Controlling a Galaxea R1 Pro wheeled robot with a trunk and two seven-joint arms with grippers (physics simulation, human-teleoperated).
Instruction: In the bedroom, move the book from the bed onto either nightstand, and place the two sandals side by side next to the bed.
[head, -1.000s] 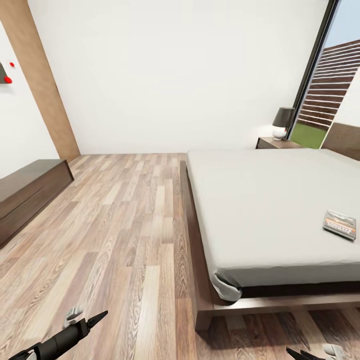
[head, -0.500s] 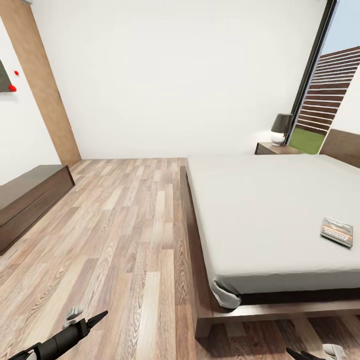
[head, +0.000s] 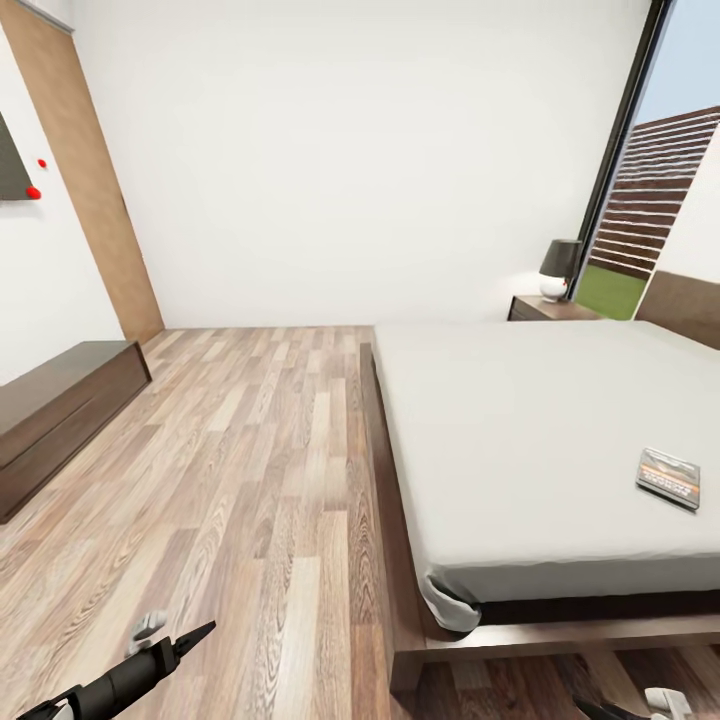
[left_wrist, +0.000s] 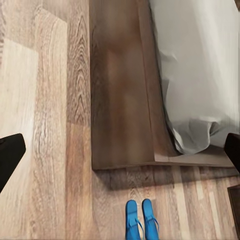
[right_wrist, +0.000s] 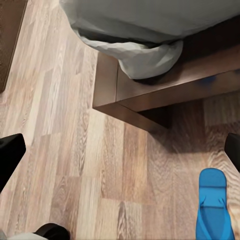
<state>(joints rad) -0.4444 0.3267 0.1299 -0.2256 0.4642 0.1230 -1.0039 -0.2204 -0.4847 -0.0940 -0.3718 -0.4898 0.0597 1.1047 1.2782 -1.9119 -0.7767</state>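
While the book (head: 668, 478) lies flat on the bed (head: 520, 420) near its front edge, both tools, left (left_wrist: 120, 150) and right (right_wrist: 120, 150), hang released, empty. 2 sandals (left_wrist: 140, 220) sit side by side by the bed's foot corner. Judgement: drive closer before reaching; nightstand (head: 550, 308) stands beyond.

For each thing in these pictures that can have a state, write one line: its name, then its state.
book: closed, lying flat on the bed, not yet moved.
sandals: side by side on the floor near the bed's corner.
lamp: upright on the nightstand.
left gripper: open, empty.
right gripper: open, empty.
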